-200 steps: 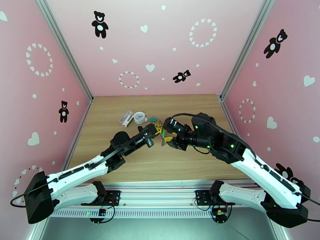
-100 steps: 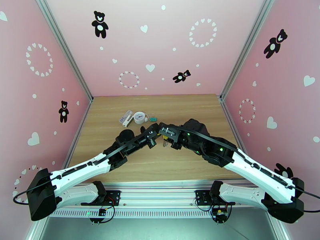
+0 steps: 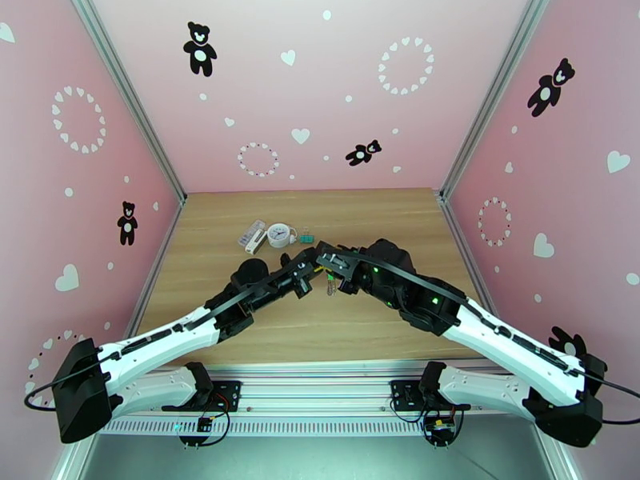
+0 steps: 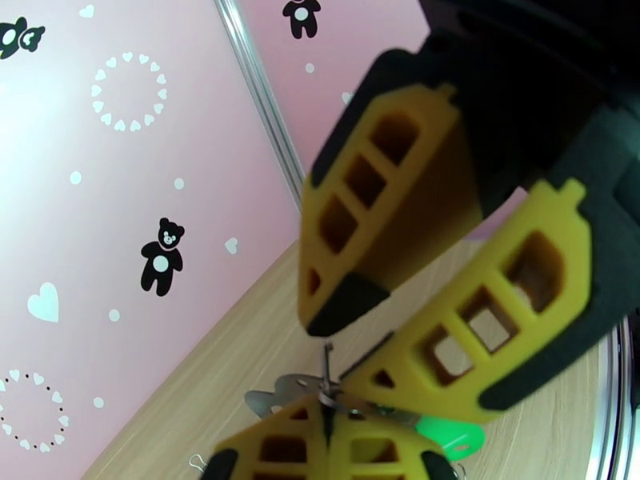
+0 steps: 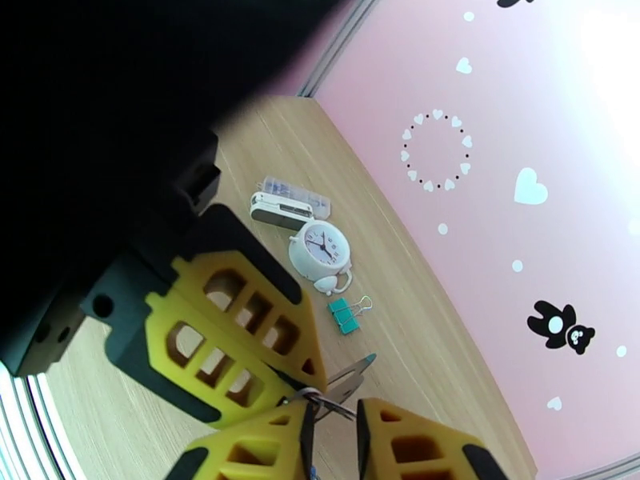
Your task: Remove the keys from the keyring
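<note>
wooden table, white clock, teal binder clip

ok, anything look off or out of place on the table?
Nothing spilled or damaged. Only the white clock seems to lie on its back, face up, near the teal binder clip on the table.

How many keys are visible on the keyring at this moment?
2. A green-headed key shows beside the left fingers clamping the keyring; a blue-tipped key sticks out above the right fingers. The fingers may hide more.
</note>
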### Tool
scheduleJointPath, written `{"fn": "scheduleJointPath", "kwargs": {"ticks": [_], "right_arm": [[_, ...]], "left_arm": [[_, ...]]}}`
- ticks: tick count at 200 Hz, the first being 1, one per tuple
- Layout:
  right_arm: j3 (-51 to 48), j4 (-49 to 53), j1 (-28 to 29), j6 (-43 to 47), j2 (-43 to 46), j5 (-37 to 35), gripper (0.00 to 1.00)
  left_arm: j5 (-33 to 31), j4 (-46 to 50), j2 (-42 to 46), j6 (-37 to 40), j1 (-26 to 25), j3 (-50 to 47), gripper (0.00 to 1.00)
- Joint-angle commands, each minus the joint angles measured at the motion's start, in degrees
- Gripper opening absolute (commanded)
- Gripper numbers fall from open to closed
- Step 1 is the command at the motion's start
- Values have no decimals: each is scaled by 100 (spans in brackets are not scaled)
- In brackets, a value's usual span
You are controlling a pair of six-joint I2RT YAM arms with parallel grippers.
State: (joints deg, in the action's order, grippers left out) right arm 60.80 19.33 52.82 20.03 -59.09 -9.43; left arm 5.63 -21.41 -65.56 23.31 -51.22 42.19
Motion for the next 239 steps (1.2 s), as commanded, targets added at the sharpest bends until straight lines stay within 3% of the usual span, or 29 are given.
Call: {"fn": "scheduleJointPath", "kwargs": {"ticks": [1, 29, 71, 101, 181, 205, 239], "right_arm": [[-230, 46, -268, -208, 371, 459, 24], [-264, 166, -540, -469, 602, 1313, 34], [-224, 46, -633, -720, 613, 2017, 42], [-267, -195, -639, -733, 444, 2146, 43], [-450, -799, -680, -628, 181, 1652, 48], [-641, -1017, -850, -775, 366, 1401, 47], [-877, -1056, -1265, -1008, 691, 1691, 44]], "left_arm": [[122, -324, 258, 48, -33, 4, 0], [226, -359, 255, 89, -37, -14, 0], [293, -187, 151, 129, -36, 139, 0], [314, 28, 134, 145, -37, 251, 0], [523, 647, 100, 250, -37, 588, 0], [528, 1148, 140, 376, -37, 754, 0], [391, 1972, 158, 669, -37, 1019, 0]]}}
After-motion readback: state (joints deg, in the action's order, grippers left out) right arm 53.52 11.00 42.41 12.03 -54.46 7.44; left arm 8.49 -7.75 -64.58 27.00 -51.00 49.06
